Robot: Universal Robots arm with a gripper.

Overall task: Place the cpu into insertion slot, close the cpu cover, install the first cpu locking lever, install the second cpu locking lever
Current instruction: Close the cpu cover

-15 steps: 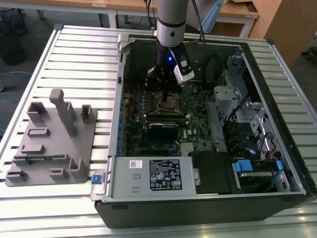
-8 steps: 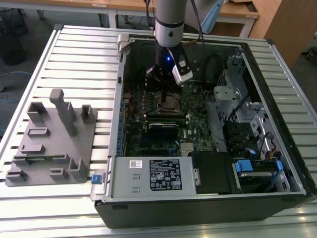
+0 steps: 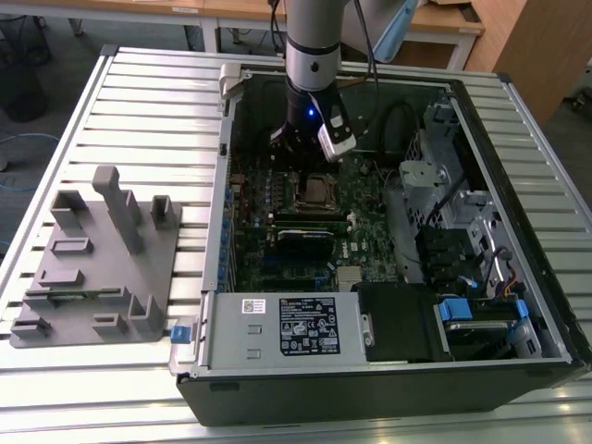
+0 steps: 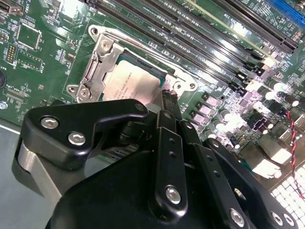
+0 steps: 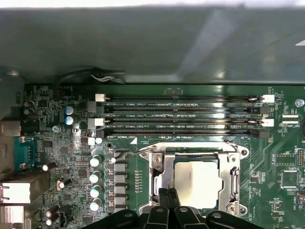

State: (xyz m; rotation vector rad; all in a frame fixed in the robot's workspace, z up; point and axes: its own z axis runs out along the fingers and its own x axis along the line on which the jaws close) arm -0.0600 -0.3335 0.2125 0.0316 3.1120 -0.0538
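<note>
The cpu (image 5: 198, 182) lies flat in the insertion slot (image 3: 315, 192), its silver-grey top showing in both wrist views (image 4: 129, 84). Around the chip lies the cpu cover (image 5: 160, 177), a silver frame (image 4: 95, 67) that looks lowered. A thin wire lever (image 5: 127, 153) sticks out at one corner of the socket, and another rod (image 4: 143, 47) runs along the frame's edge; whether either is latched I cannot tell. My gripper (image 4: 167, 95) hovers just beside the socket's rim with its black fingers pressed together and nothing between them. It also appears in the first wrist view (image 5: 167, 194) and the exterior view (image 3: 302, 146).
Long memory slots (image 5: 181, 114) run beside the socket, with a row of capacitors (image 5: 95, 177) on another side. A black ribbed card (image 3: 305, 242) sits nearer the case's front. Drive cages (image 3: 435, 185) stand on the exterior view's right, a grey fixture plate (image 3: 102, 259) on its left.
</note>
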